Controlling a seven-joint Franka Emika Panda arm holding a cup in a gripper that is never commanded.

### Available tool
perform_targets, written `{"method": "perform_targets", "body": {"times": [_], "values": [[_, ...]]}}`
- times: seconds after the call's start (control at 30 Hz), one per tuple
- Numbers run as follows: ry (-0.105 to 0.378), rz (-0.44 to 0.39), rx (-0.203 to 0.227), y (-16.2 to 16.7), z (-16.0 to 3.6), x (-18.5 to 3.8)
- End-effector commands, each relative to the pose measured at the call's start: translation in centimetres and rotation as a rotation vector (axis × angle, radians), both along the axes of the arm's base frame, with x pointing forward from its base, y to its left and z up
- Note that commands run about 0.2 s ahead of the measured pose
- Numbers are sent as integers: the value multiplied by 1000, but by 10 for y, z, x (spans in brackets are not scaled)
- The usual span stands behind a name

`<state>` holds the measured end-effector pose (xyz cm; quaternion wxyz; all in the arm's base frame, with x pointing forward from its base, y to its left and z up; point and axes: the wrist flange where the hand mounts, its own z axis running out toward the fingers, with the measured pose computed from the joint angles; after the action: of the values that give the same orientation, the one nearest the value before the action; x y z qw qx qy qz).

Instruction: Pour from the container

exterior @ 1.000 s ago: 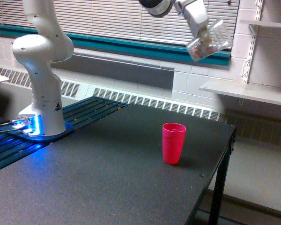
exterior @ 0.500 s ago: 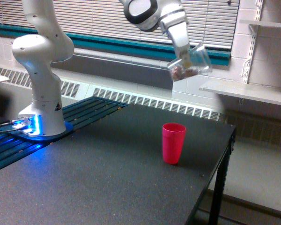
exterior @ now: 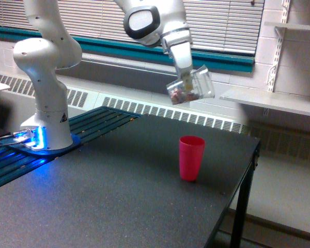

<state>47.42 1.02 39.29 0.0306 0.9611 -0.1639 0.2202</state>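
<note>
Gripper (exterior: 188, 82) clamped on the clear plastic container (exterior: 192, 86), held in the air, tilted, dark bits visible in its lower end. Below the claw and a little toward the exterior view's right stands a pink cup (exterior: 191, 157), upright, well apart from the container, open air between them. Cup sits on the black table (exterior: 108, 196), near its right edge (exterior: 238, 181); beyond that edge, floor. Bare tabletop spreads left of and below the claw. Robot base (exterior: 47, 124) stands far to the claw's left. Behind the claw, a radiator grille (exterior: 160, 111) and window blinds (exterior: 108, 20); a wall shelf (exterior: 271, 101) sits to its right.
</note>
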Motion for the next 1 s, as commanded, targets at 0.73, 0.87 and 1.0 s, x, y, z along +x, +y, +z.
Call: {"method": "perform_targets", "body": {"times": [0.73,0.87,1.0], "values": [[142,61,-103,1,-53,-34],[162,60,-128,2,-57,-36],[180,61,-146,4,-61,-37]]}}
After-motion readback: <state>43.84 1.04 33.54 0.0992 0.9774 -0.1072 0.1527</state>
